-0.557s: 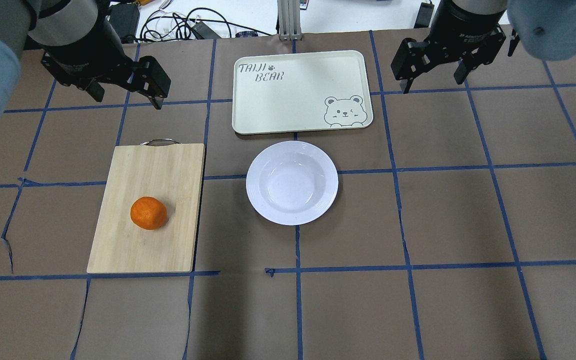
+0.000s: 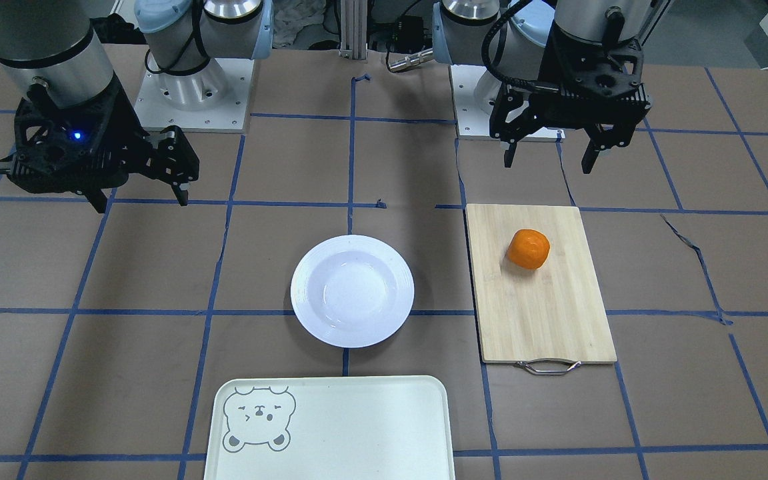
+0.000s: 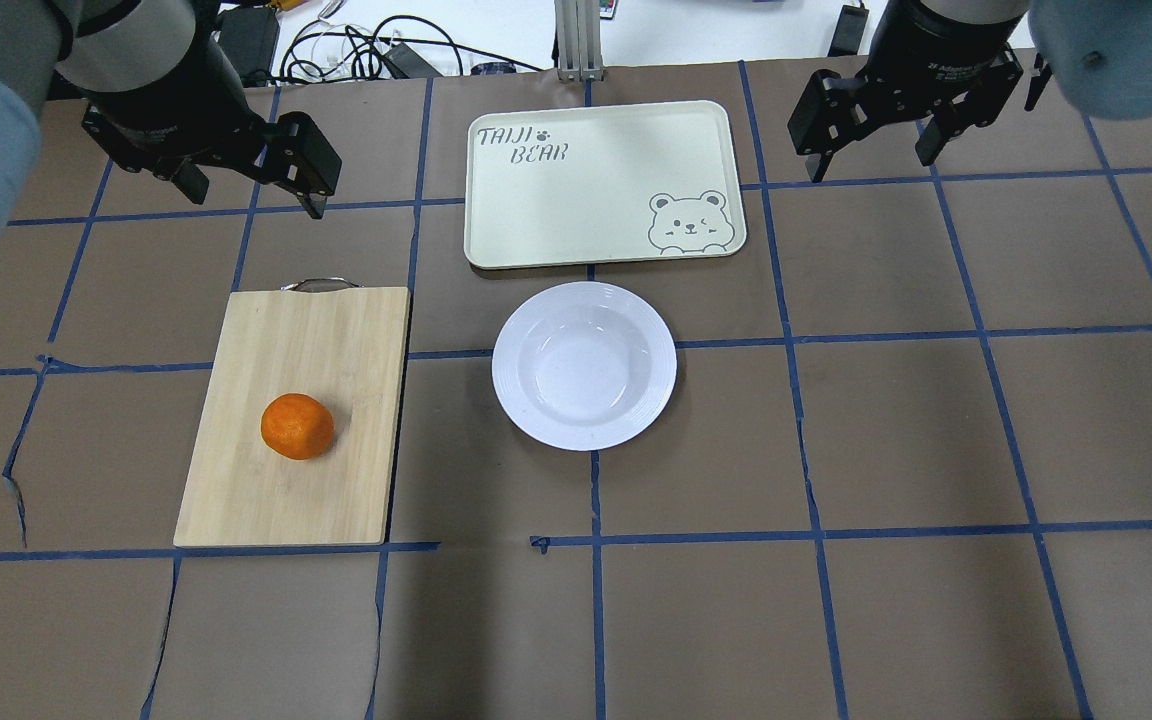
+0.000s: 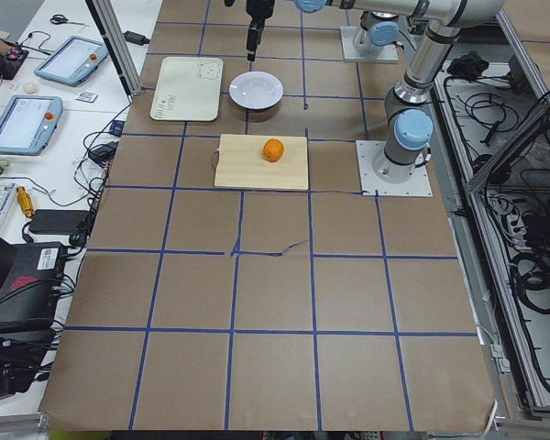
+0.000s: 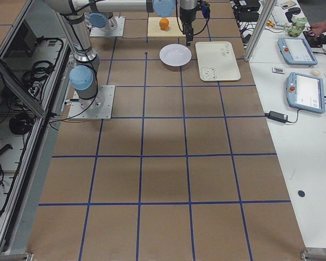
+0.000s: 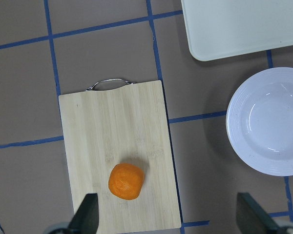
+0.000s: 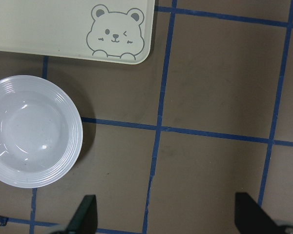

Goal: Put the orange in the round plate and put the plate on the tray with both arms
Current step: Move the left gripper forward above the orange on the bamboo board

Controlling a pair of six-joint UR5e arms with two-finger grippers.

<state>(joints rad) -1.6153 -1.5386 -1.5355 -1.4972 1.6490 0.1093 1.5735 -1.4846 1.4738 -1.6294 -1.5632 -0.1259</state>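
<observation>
The orange (image 3: 297, 426) (image 2: 528, 249) (image 6: 126, 181) lies on a wooden cutting board (image 3: 276, 500). To its right the round plate (image 3: 584, 365) (image 2: 352, 291) (image 7: 29, 131) sits with nothing in it, just in front of the tray (image 3: 596, 190) (image 2: 351, 427), which also holds nothing. My left gripper (image 3: 254, 198) (image 2: 547, 163) (image 6: 168, 219) hangs open above the board. My right gripper (image 3: 871, 165) (image 2: 141, 200) (image 7: 166, 217) is open too, up in the air to the right of the tray. Neither touches anything.
The board's metal handle (image 3: 319, 284) points to the far side. Cables and an aluminium post (image 3: 576, 40) line the far edge. The arm bases (image 2: 191, 87) stand at the robot's side. Brown paper with blue tape lines covers the table.
The right gripper has barely moved. The left gripper, orange, plate and tray have not visibly moved.
</observation>
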